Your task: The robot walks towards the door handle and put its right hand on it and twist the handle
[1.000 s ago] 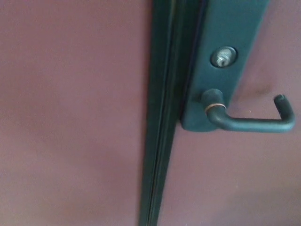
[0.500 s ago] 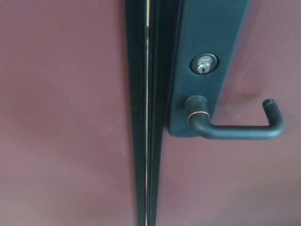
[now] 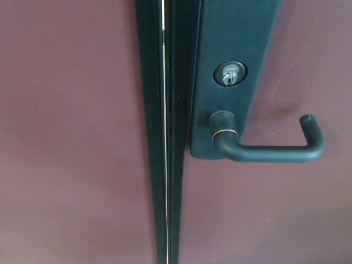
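Hands: neither of the robot's black hands is showing in the head view, so how far either is spread cannot be told — nothing is touching the handle.
Handle: dark matte metal lever door handle (image 3: 264,151) is sitting right of centre, its bar running level toward the right edge and ending in a short bend that is turning back toward the door; a thin coppery ring is circling its neck where it is meeting the plate.
Plate: long dark metal backplate (image 3: 231,44) is carrying the handle at its lower end and is reaching up out of frame.
Lock: round silver keyhole cylinder (image 3: 229,73) is sitting in the plate just above the handle's neck.
Door: maroon painted door panel (image 3: 297,214) is filling the right side.
Seam: dark vertical door-edge strip (image 3: 165,165) — with a thin bright line of light down it — is running top to bottom, dividing that panel from the maroon surface on the left (image 3: 66,137).
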Controlling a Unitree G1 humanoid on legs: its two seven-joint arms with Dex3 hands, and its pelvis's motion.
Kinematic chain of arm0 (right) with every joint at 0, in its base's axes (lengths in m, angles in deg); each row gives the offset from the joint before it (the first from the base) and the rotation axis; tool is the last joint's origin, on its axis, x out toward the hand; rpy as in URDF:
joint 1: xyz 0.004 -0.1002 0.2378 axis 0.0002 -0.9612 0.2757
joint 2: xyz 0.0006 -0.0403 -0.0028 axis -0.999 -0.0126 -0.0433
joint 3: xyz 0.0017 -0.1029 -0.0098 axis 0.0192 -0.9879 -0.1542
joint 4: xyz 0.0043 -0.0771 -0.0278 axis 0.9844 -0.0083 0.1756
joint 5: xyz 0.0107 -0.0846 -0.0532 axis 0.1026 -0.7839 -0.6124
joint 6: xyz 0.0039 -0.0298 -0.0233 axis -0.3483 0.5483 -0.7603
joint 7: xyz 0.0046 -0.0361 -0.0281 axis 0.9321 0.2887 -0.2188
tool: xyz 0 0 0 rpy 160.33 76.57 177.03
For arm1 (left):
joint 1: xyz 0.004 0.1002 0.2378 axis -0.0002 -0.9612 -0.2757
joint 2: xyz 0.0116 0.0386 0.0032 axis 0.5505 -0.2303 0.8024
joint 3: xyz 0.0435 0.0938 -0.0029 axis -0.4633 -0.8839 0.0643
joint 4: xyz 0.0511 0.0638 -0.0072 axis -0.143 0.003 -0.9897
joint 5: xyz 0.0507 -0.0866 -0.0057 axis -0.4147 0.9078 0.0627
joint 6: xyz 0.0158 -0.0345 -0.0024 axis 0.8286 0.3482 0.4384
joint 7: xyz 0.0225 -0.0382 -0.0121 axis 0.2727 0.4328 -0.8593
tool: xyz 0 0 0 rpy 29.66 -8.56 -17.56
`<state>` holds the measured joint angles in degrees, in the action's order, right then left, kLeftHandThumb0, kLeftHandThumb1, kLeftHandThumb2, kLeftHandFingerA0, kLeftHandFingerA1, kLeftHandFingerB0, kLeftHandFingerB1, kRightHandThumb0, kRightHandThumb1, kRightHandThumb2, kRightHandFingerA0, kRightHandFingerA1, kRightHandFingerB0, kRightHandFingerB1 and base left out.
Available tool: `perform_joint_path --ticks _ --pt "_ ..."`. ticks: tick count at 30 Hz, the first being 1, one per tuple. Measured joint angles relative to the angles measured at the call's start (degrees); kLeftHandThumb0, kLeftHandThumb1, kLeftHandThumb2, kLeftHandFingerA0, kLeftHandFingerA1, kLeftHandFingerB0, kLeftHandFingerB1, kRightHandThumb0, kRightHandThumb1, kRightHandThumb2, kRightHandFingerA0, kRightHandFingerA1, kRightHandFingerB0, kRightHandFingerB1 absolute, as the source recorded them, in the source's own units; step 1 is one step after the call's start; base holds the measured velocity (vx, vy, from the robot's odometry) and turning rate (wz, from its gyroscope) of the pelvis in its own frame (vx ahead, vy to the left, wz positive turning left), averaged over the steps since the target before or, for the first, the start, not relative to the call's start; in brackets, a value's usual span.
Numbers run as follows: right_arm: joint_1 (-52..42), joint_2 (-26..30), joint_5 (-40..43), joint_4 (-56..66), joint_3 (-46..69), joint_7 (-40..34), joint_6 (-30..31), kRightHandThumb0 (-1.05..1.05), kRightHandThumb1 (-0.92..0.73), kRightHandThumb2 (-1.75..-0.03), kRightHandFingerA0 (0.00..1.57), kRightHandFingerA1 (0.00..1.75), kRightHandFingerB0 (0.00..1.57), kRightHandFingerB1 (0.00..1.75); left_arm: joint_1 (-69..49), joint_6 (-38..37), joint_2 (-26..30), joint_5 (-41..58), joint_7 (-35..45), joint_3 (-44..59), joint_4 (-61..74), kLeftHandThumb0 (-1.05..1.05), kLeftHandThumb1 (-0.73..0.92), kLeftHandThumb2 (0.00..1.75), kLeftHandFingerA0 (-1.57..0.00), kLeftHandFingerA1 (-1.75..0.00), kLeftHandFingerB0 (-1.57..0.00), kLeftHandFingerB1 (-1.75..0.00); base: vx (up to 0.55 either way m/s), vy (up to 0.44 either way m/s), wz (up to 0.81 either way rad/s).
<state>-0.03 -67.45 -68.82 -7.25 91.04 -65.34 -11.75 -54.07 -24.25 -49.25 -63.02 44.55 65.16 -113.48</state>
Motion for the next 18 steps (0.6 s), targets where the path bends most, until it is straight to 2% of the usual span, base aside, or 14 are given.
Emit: perform_joint_path --ticks 6,11,18 --pt "-5.3 0.8 1.2 14.0 2.5 0.8 -0.2 -0.32 -0.58 -0.57 0.54 0.44 0.5 0.4 0.7 0.0 0.0 0.0 0.0 0.1 0.0 -0.27 0.65 0.6 -0.61 -0.47 -0.42 -0.38 0.0 0.0 0.0" --pt "-13.1 1.3 2.4 27.7 5.6 2.0 -0.5 -0.35 -0.56 -0.56 0.63 0.47 0.54 0.42 1.4 0.0 0.0 0.0 0.0 0.0 0.0 -0.27 0.65 0.59 -0.6 -0.47 -0.42 -0.38 0.0 0.0 0.0" --pt "-23.3 3.0 5.1 45.2 11.6 4.6 -0.5 -0.34 -0.55 -0.56 0.67 0.5 0.56 0.43 2.1 0.0 0.0 0.0 0.0 0.0 0.0 -0.27 0.65 0.59 -0.59 -0.46 -0.43 -0.38 0.0 0.0 0.0"
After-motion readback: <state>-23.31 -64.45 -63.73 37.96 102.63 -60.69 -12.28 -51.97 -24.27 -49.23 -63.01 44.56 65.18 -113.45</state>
